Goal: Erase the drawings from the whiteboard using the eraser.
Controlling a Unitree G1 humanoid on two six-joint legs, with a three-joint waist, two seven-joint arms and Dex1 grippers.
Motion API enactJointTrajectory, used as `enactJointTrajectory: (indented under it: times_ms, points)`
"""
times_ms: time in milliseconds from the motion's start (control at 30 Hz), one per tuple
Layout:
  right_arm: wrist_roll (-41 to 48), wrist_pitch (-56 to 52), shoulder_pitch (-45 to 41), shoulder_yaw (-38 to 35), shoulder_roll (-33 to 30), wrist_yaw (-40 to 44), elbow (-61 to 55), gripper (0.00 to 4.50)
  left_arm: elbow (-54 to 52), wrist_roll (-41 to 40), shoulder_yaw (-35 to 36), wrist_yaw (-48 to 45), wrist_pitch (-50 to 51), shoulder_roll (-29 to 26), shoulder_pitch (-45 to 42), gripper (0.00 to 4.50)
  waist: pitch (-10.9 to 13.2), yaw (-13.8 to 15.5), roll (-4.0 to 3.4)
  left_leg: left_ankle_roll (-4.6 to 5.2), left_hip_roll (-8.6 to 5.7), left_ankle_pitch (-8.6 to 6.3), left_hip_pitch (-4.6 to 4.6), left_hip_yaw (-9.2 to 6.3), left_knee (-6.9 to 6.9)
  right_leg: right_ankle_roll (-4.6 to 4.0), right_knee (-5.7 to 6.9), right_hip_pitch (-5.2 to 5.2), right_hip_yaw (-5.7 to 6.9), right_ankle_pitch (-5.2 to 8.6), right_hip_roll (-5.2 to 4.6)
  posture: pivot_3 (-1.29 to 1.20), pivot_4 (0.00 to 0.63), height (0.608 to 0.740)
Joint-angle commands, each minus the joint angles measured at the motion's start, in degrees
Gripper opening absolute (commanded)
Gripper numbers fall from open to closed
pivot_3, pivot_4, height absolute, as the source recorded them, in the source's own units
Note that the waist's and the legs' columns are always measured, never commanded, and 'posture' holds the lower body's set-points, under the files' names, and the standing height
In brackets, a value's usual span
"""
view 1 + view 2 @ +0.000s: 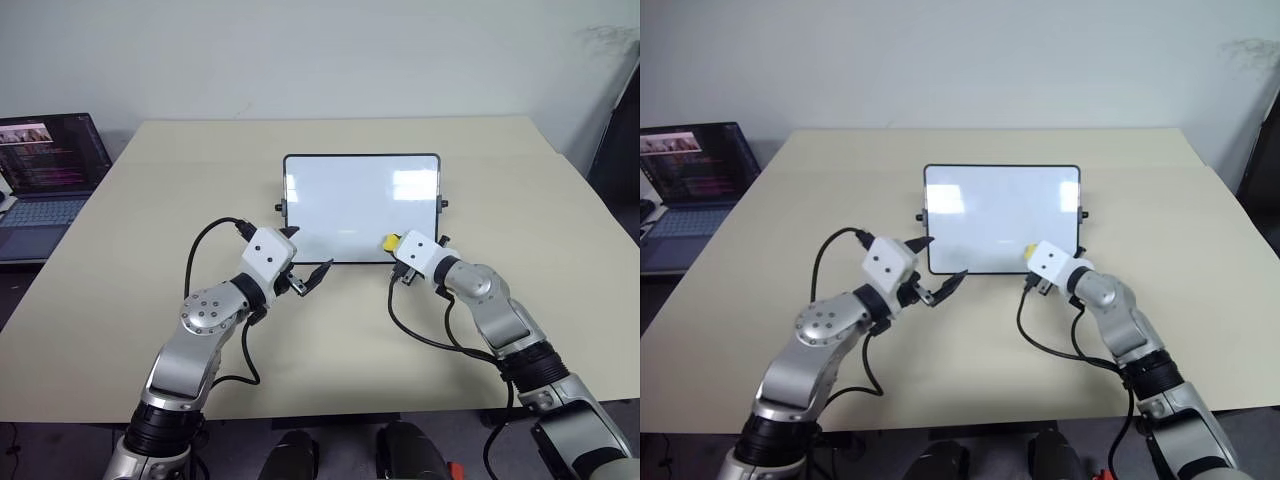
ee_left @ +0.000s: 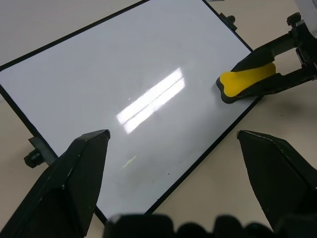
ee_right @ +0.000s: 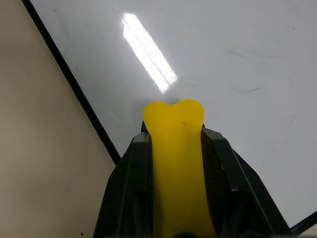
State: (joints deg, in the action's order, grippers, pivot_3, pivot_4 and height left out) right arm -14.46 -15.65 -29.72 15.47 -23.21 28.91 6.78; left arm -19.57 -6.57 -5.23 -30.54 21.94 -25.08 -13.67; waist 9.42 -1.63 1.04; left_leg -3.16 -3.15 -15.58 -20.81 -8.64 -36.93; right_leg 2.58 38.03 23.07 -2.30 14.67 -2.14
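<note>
Laptop (image 1: 45, 180): one, open, far left, at the bench's left edge, well apart from the work.
Bench (image 1: 150, 200): one, pale tan top carrying the board.
Left gripper (image 1: 307, 280): one; fingers spread open, holding nothing, hovering just beside the board's near left corner.
Whiteboard (image 1: 350, 200): one, centre of the bench, black-framed with a small knob on each side. Glossy, stiff and thin; judged light and liable to slide under a wiping push, so steadying it by the frame or a knob looks sensible.
Drawings: none legible on the surface; a few very faint streaks (image 3: 250, 90) show in the right wrist view, so the job appears nearly or fully done.
Eraser (image 2: 246, 82): one, yellow with a dark underside, at the board's near right corner, its tip on or just above the white surface. Small and light; judged slightly yielding underneath and firm enough to be pinched across its long sides.
Right gripper (image 3: 173, 148): one; fingers closed on the eraser's two flanks, the yellow tip protruding ahead.
</note>
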Motion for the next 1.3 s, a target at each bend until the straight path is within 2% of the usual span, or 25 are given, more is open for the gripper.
enactJointTrajectory:
  times_ms: [33, 333, 700, 867, 1033, 1133, 1300]
  points:
    - [3.87, -10.62, -1.73, -4.63, 1.82, 1.15, -7.9, 1.0, -0.93, -0.58, 0.87, -0.6, -0.82, -0.58, -0.15, 4.5, 0.01, 0.0, -0.01, 0.0, 0.0, 0.0, -0.04, 0.0, 0.01, 0.0, 0.0, 0.05, -0.01, 0.0, 0.0, 0.0, 0.15, 0.74]
    - [9.51, -34.64, -3.01, -6.85, 5.61, 1.65, -21.43, 1.0, -1.13, -2.0, 0.22, -3.43, 0.08, -0.76, -0.55, 4.5, 0.03, -0.04, -0.04, -0.03, 0.0, -0.04, -0.12, -0.22, 0.15, -0.02, -0.13, 0.15, -0.02, 0.0, -0.07, 0.0, 0.15, 0.74]
    - [10.72, -36.94, -3.76, -6.26, 4.44, -0.69, -21.57, 1.0, 0.06, -1.25, -0.35, -3.94, -0.96, -0.61, -1.37, 4.5, 0.04, -0.06, -0.06, -0.01, -0.01, -0.05, -0.12, -0.21, 0.18, -0.01, -0.17, 0.16, -0.01, 0.01, -0.07, 0.0, 0.15, 0.74]
    - [11.87, -37.48, -2.43, -7.8, 1.72, -0.48, -23.0, 1.0, 0.46, -1.64, -1.52, -4.78, -1.27, -0.2, -1.56, 4.5, 0.04, -0.05, -0.06, -0.01, -0.01, -0.05, -0.13, -0.21, 0.17, -0.01, -0.17, 0.16, -0.01, 0.01, -0.07, 0.0, 0.15, 0.74]
    - [13.44, -43.49, 1.19, -12.46, -3.88, 0.07, -26.51, 1.0, -0.99, -6.3, -5.4, -11.06, 0.47, 0.52, -0.18, 4.5, 0.05, 0.2, -0.05, 0.01, -0.07, -0.06, -0.21, -0.17, 0.17, 0.02, -0.25, 0.14, 0.07, 0.02, -0.07, 0.0, 0.15, 0.74]
    - [14.55, -50.67, 2.29, -17.26, -4.02, -2.0, -28.39, 1.0, -3.35, -10.54, -7.36, -15.54, 2.1, 0.32, 1.23, 4.5, 0.06, 0.01, -0.07, 0.07, -0.05, -0.1, -0.22, -0.17, 0.17, 0.03, -0.27, 0.14, 0.02, 0.03, -0.1, 0.0, 0.15, 0.74]
    - [15.15, -58.57, 2.32, -20.56, -2.16, -5.22, -31.34, 1.0, -3.16, -14.14, -8.37, -19.76, 3.84, -0.64, 0.76, 4.5, 0.08, -0.26, -0.11, 0.08, 0.05, -0.1, -0.16, -0.02, 0.19, 0.02, -0.24, 0.16, -0.04, 0.04, -0.08, 0.0, 0.15, 0.74]
